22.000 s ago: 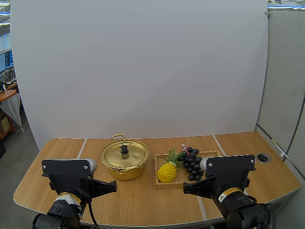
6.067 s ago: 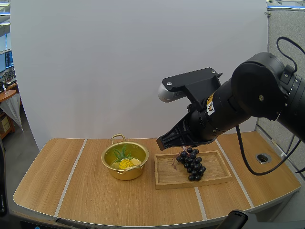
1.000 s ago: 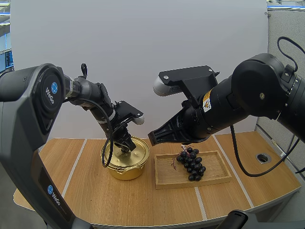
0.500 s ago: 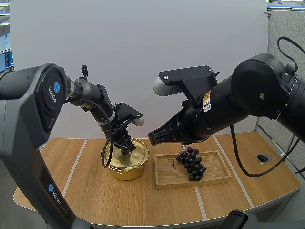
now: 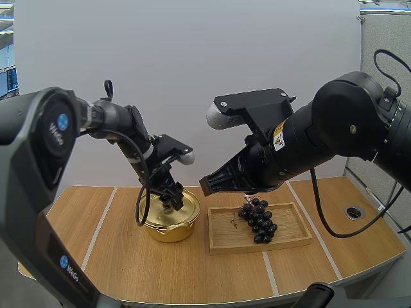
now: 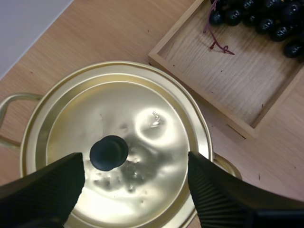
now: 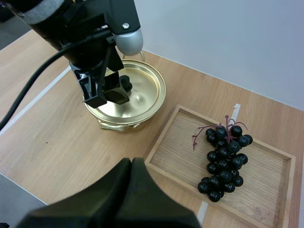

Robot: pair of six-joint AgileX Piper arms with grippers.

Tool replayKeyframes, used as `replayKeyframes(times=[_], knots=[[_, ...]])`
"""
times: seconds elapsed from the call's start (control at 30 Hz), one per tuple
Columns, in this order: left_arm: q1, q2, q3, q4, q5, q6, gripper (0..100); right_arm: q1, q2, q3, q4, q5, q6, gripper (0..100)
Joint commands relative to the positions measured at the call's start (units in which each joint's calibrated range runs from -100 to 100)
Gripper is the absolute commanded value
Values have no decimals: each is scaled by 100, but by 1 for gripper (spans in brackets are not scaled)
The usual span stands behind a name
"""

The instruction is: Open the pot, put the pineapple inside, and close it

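Left wrist view: left jaws gape empty over the gold lid (image 6: 152, 123), which sits on the pot (image 5: 168, 231) beside the tray (image 6: 223, 80); probably light, stiff, slick metal, best pinched by its black knob (image 6: 109, 152).

Black arms (image 5: 347, 122); grey end caps (image 5: 218, 119); yellow label (image 5: 280, 133); blue logo (image 5: 62, 122)

Office-lab — grey partition wall (image 5: 385, 96), white backdrop (image 5: 192, 64) behind wooden table (image 5: 192, 269).
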Motion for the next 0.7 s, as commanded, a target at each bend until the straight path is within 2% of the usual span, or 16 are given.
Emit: replayKeyframes(times=[0.0,0.4,0.67], knots=[[-17,-1009,-308,-80,822,-103,100,-26,-76,25,-8,-116,15,0],[-17,-3482,-1639,96,1328,-238,100,-26,-76,25,-8,-116,15,0],[-17,-5262,-1865,147,1351,-551,100,-26,-76,25,-8,-116,15,0]])
